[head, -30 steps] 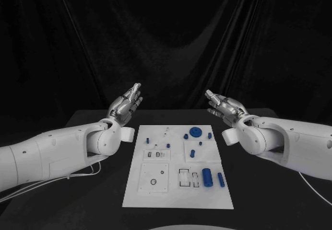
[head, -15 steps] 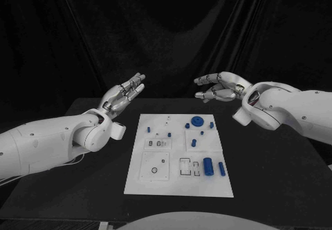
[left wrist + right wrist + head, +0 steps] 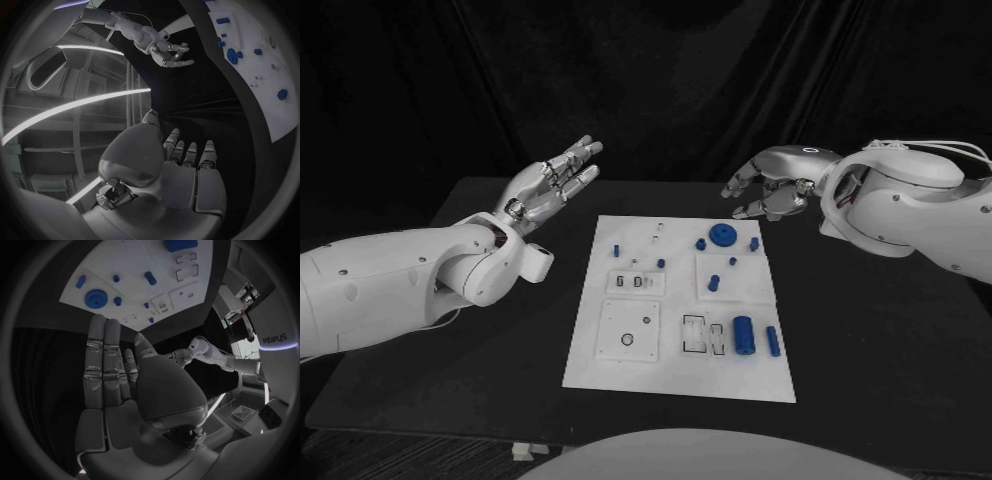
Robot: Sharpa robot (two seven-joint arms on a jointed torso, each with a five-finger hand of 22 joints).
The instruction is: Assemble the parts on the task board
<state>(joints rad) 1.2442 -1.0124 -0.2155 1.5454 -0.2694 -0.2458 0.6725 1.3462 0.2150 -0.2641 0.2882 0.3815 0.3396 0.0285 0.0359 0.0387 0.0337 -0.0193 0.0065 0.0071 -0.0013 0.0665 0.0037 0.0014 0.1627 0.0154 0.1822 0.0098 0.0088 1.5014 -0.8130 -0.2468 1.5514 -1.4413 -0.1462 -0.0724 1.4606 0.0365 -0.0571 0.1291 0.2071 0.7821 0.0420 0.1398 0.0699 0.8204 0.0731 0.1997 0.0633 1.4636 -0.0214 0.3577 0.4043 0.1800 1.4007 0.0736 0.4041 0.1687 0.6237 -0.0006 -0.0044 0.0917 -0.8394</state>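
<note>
A: Where is the task board [image 3: 678,375] lying, and how is it oriented?

B: It is lying flat in the middle of the black table [image 3: 877,340], its long axis running away from the robot toward the far edge. Blue parts are sitting on its right half — a round disc-shaped part [image 3: 721,236] near the far end, and a large blue cylinder [image 3: 744,335] toward the near end, lying with its long axis parallel to the board's.

A: And beside that cylinder?

B: A slimmer blue peg [image 3: 772,341] is lying just to its right, pointing the same way.

A: State of the left hand [image 3: 553,186]?

B: It is hovering above the table left of the board's far end, fingers extended and close together, grasping nothing.

A: The right hand [image 3: 773,185]?

B: It is hanging above the table beyond the board's far right corner, palm down, fingers loosely curved and apart — nothing in its grasp. Neither hand is touching the board.
</note>
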